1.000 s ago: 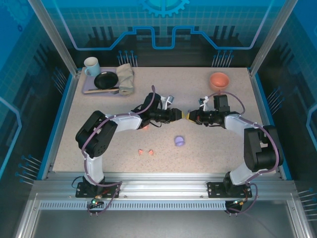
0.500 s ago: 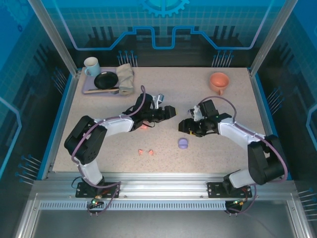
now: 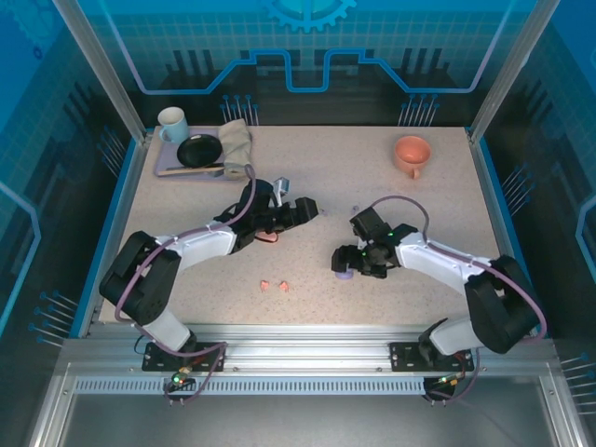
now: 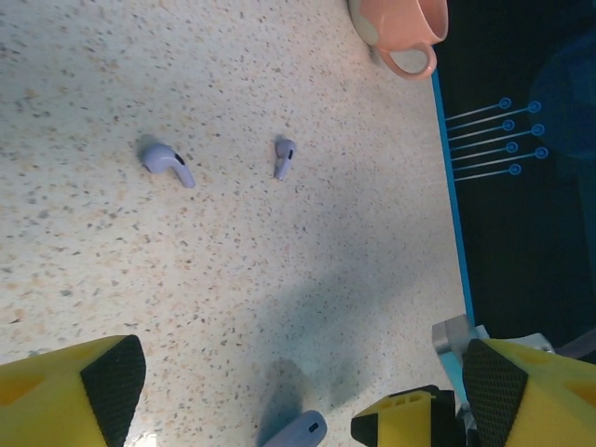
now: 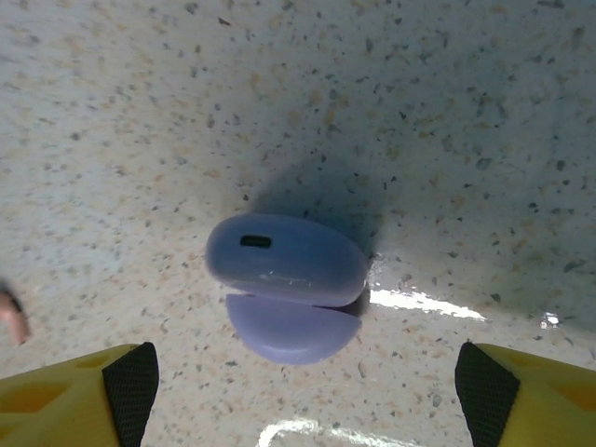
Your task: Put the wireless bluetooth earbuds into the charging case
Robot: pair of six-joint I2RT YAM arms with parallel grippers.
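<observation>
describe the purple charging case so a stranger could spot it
From the salmon mug at the far right of the speckled table, come toward the near edge, slightly left. The charging case is a smooth lilac pebble with a dark slot, much bulkier than the two stemmed lilac earbuds.

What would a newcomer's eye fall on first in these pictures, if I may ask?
The lilac charging case stands out first, lying on the speckled table between the wide-open fingers of the right hand, its lid apparently swung open. Next come two lilac earbuds lying loose and apart on the table ahead of the open left hand, with a salmon mug beyond them near the table's edge.
</observation>
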